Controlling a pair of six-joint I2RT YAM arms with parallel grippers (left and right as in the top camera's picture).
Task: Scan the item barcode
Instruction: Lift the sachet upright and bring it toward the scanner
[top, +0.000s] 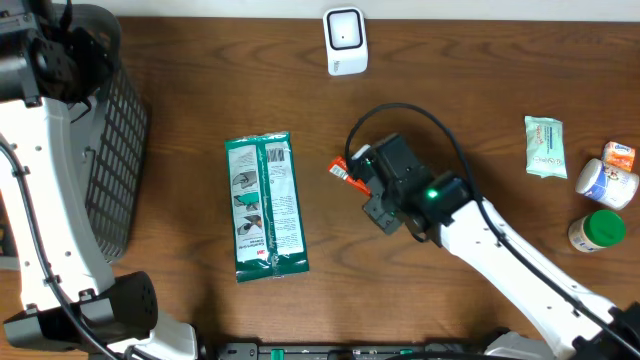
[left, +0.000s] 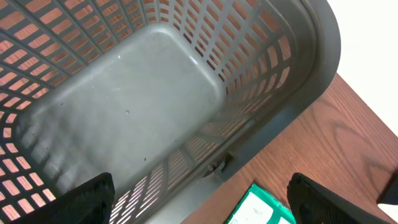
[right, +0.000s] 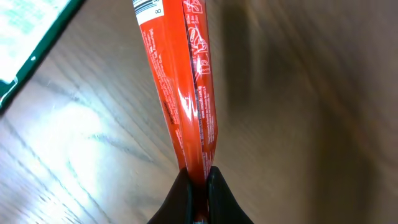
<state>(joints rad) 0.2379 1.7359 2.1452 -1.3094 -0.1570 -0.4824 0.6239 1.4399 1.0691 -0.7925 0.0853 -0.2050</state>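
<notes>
A thin red packet (right: 186, 87) with white print and a barcode at its far end runs up the middle of the right wrist view. My right gripper (right: 200, 177) is shut on its near end. From overhead, only the packet's red tip (top: 343, 171) shows left of the right gripper (top: 372, 182), at mid-table. The white barcode scanner (top: 345, 41) stands at the table's back edge. My left gripper (left: 199, 202) is open, hovering over the rim of the grey basket (left: 124, 106) with nothing between its fingers.
A green wipes pack (top: 265, 205) lies flat left of centre. At the right edge sit a pale green sachet (top: 545, 146), a white tub (top: 606, 177) and a green-lidded jar (top: 597, 231). The basket (top: 110, 150) fills the far left.
</notes>
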